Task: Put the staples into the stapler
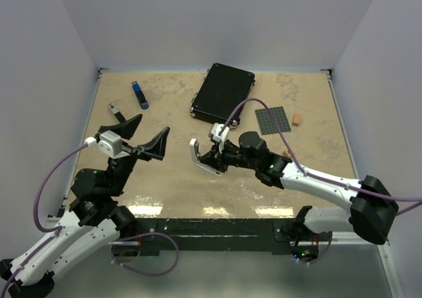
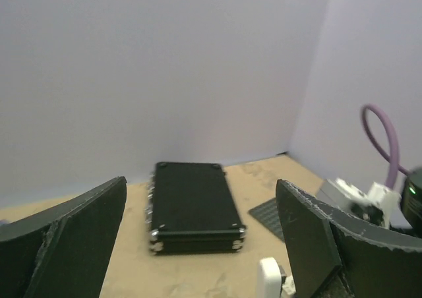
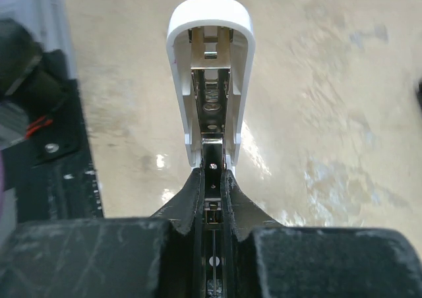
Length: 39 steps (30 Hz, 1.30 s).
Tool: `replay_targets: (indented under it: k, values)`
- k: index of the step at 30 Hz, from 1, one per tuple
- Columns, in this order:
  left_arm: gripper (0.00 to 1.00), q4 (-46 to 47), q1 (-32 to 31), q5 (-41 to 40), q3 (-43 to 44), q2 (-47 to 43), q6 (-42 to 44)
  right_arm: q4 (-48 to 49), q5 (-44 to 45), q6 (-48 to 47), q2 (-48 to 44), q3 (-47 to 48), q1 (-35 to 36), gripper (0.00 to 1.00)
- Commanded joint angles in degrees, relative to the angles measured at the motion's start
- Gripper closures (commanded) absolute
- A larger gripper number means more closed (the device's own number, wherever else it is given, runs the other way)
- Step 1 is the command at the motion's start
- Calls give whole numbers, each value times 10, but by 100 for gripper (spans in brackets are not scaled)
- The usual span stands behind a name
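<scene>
Plain pale lavender walls [image 1: 217, 21] close in a mottled tan table [image 1: 165, 186] on three sides, a thin light rim runs along its edges, and soft light leaves glossy patches near the black rail [image 1: 217, 227] at its front

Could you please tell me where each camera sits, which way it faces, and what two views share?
Top external: above and behind the arms, looking down on the table; shows both arms, left gripper open, right gripper shut on the stapler.
Left wrist: on the left wrist, facing across the case toward the back wall; its open fingers frame the view.
Right wrist: on the right wrist, looking along its shut fingers at the stapler.
Shared: the case, in top and left wrist; the stapler, in top and right wrist.
</scene>
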Motion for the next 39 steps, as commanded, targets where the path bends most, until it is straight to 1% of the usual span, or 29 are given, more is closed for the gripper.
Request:
replay_targets:
  k: [1, 3, 4, 6, 7, 10, 15, 19, 25, 27, 28, 31, 34, 36, 37, 39]
  values:
    - [0, -152, 3, -231, 63, 17, 34, 51, 147, 48, 57, -6, 20, 100]
    - [0, -168, 2, -256, 70, 21, 34, 61, 190, 66, 104, 5, 39, 100]
    - [0, -189, 2, -269, 69, 21, 60, 66, 229, 72, 122, 8, 46, 100]
    - [0, -197, 3, -282, 62, 23, 73, 78, 268, 86, 151, 20, 67, 100]
    - [0, -200, 2, -306, 60, 24, 75, 83, 291, 92, 179, 23, 71, 100]
    - [0, -204, 3, -322, 43, 26, 79, 107, 330, 111, 222, 30, 87, 100]
    - [0, -217, 9, -350, 34, 32, 87, 155, 352, 119, 270, 29, 96, 100]
    - [0, -221, 17, -351, 32, 32, 85, 219, 356, 123, 294, 7, 98, 100]
    - [0, -225, 34, -336, 31, 32, 75, 256, 353, 101, 312, -10, 105, 100]
    - [0, -225, 42, -324, 30, 32, 74, 250, 355, 99, 316, -6, 108, 96]
    - [0, -226, 46, -319, 30, 33, 72, 238, 358, 101, 315, -1, 111, 88]
    - [0, -228, 60, -302, 31, 39, 67, 225, 366, 101, 312, 4, 119, 75]
    - [0, -229, 75, -283, 31, 41, 61, 209, 370, 107, 298, 7, 121, 68]
    - [0, -229, 87, -269, 31, 42, 57, 199, 372, 110, 289, 9, 122, 65]
    - [0, -229, 90, -266, 31, 43, 55, 187, 374, 113, 277, 13, 121, 61]
    - [0, -229, 94, -261, 31, 45, 53, 174, 377, 115, 262, 16, 121, 58]
